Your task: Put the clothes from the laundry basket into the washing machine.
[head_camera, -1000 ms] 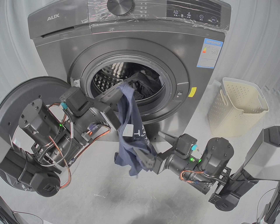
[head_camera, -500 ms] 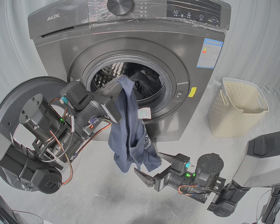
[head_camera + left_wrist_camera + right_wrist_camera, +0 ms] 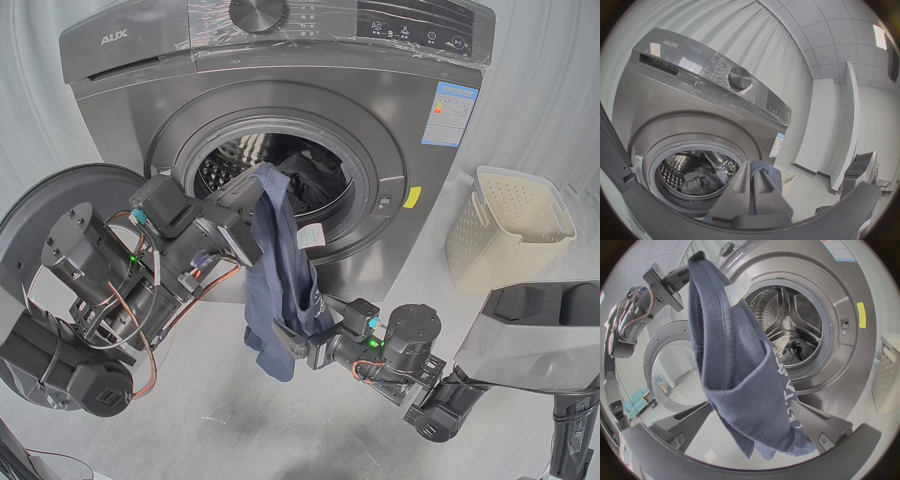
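Note:
A navy blue shirt (image 3: pixel 281 275) hangs in front of the washing machine's open drum (image 3: pixel 275 181), its white tag facing out. My left gripper (image 3: pixel 261 180) is shut on the shirt's top edge at the drum's mouth; in the left wrist view its fingers (image 3: pixel 752 190) pinch blue cloth (image 3: pixel 768 172). My right gripper (image 3: pixel 303 320) is open low down, and the shirt's lower part (image 3: pixel 747 390) hangs between its spread fingers (image 3: pixel 690 424). Dark clothes (image 3: pixel 315 178) lie inside the drum.
The round machine door (image 3: pixel 56 200) stands swung open on the left, behind my left arm. A cream perforated laundry basket (image 3: pixel 512 231) stands on the floor right of the machine, with no clothes visible in it. Bare grey floor (image 3: pixel 237 419) lies in front.
The right gripper left the shirt's lower part, dropped below it with fingers open, then rose and shifted left around the hanging cloth. The shirt swung slightly. The left gripper stayed almost still.

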Motion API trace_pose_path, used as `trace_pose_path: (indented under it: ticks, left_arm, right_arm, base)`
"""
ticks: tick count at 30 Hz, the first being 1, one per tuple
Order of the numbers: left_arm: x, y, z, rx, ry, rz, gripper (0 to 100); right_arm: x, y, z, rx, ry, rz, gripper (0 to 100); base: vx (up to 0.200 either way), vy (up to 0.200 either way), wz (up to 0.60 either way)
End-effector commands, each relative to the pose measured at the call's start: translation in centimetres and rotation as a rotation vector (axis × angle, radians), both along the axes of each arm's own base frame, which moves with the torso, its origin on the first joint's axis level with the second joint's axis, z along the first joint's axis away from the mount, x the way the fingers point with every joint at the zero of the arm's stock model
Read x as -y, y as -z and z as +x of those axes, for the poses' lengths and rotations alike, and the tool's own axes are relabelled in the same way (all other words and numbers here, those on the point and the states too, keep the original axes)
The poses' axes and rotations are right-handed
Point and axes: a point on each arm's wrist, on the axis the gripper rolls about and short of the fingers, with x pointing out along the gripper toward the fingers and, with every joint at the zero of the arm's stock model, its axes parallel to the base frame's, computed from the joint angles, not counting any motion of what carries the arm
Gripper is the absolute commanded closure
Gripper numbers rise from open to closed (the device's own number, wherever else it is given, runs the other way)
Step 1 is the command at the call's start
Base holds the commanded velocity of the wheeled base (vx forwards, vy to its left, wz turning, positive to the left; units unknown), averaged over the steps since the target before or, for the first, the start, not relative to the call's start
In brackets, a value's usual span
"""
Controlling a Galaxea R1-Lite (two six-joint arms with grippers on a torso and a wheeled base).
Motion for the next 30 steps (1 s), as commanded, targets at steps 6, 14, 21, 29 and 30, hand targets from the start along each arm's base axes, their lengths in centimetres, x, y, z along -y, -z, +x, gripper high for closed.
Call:
trace_pose_path:
  ticks: [6, 14, 21, 29, 30]
  left_arm:
    - [0.4, -0.2, -0.1, 0.002, -0.003, -0.007, 100]
    - [0.3, -0.5, -0.2, 0.007, -0.014, -0.017, 100]
    - [0.1, -0.9, -0.2, 0.019, -0.019, -0.03, 100]
    - [-0.2, -0.9, -0.1, 0.018, -0.03, -0.031, 100]
    - [-0.3, -0.7, 0.0, 0.015, -0.033, -0.028, 100]
  right_arm:
    - [-2.3, 1.4, 3.2, 0.04, 0.026, 0.042, 0]
    - [-2.0, 2.7, 6.9, 0.064, 0.088, 0.069, 0]
    - [-1.8, 3.7, 7.7, 0.057, 0.105, 0.065, 0]
    - [-1.8, 3.5, 8.3, 0.075, 0.113, 0.087, 100]
    - [-1.7, 3.4, 8.3, 0.075, 0.113, 0.087, 100]
  base:
    - [0.0, 0.0, 0.0]
    - [0.0, 0.0, 0.0]
    - [0.0, 0.0, 0.0]
    - [0.0, 0.0, 0.0]
    - [0.0, 0.0, 0.0]
